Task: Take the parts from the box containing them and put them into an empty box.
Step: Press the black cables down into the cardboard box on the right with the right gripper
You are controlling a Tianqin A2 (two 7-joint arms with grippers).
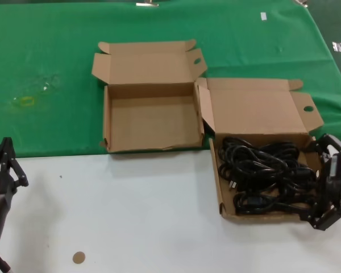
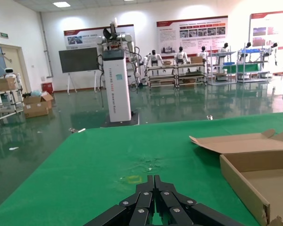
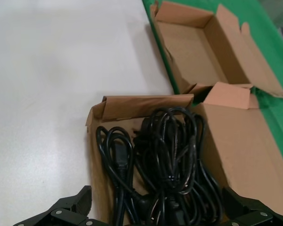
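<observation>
The right gripper (image 1: 328,190), fingers spread, sits at the full box's (image 1: 217,170) outer edge. The cords (image 1: 264,176) lie just beside and between its fingers. The left gripper (image 1: 4,165), pressed together, is parked well apart from them.

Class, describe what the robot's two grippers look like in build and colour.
Both are black. The left gripper has slim linkage bars joined by small silver rivets, on a dark rounded forearm. The right gripper is a blocky black frame with a pale grey panel and wide angular fingers.
</observation>
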